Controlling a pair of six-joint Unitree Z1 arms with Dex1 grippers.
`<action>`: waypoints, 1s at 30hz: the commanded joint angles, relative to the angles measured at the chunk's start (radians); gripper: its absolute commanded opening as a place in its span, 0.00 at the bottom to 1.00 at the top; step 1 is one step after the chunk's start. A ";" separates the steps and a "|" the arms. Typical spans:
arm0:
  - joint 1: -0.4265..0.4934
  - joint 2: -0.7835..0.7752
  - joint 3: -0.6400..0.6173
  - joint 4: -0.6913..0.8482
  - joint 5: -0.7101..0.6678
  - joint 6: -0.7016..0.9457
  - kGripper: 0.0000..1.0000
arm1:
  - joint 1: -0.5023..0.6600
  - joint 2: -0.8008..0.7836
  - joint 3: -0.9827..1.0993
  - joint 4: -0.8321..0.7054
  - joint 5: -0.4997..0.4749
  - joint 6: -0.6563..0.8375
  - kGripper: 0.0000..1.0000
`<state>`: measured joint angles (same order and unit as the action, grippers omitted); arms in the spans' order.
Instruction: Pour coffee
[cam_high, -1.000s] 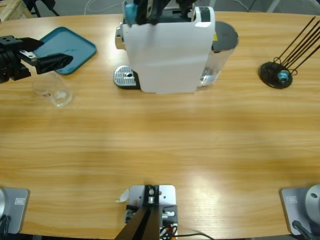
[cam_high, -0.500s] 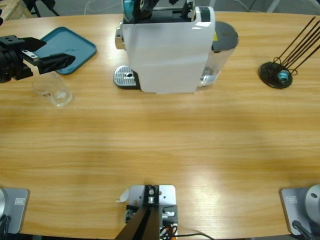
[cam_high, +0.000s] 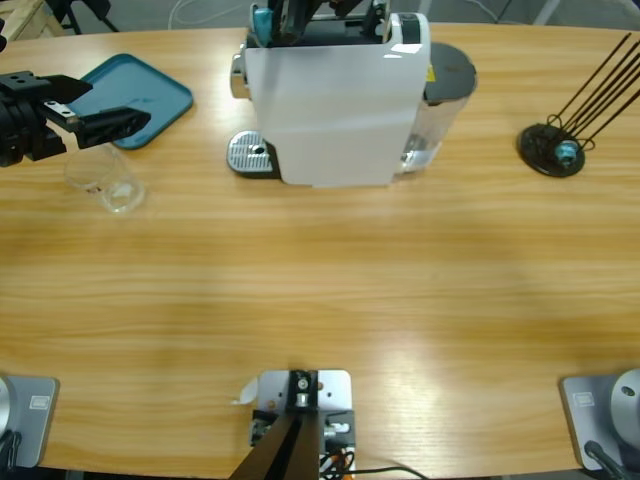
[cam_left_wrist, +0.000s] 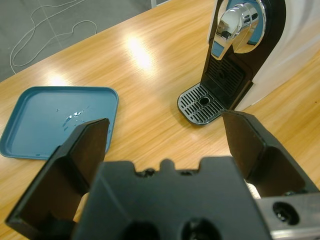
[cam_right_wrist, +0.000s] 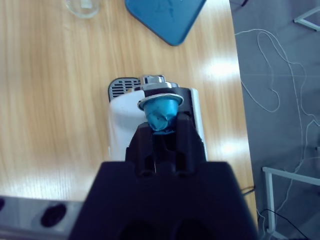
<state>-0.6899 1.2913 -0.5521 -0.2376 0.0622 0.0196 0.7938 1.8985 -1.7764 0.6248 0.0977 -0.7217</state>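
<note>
A small teal coffee capsule (cam_right_wrist: 161, 113) is held between the closed jaws of the right gripper (cam_right_wrist: 162, 131) above the white coffee machine (cam_high: 335, 100), so loading seems in hand, while the left gripper (cam_high: 110, 125) is kept open beside the clear glass (cam_high: 105, 180), where no coffee can be made out.

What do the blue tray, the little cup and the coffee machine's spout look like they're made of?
The tray looks like matte teal plastic, with an even colour and soft rounded rim. The cup seems clear glass or plastic; the wood shows through it. The spout looks like polished or chromed metal, mirror-bright with reflections.
</note>
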 joint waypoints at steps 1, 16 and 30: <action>-0.008 0.031 0.035 -0.011 -0.018 0.008 0.98 | -0.015 0.041 -0.010 -0.004 -0.041 -0.019 0.00; -0.008 0.031 0.035 -0.011 -0.018 0.010 0.98 | -0.015 0.066 0.000 0.021 -0.034 -0.006 0.25; -0.008 0.031 0.037 -0.011 -0.028 0.010 0.98 | -0.009 0.073 -0.060 0.078 -0.029 0.003 0.49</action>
<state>-0.6899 1.2914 -0.5508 -0.2377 0.0518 0.0202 0.7937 1.9188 -1.8001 0.6505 0.0755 -0.7232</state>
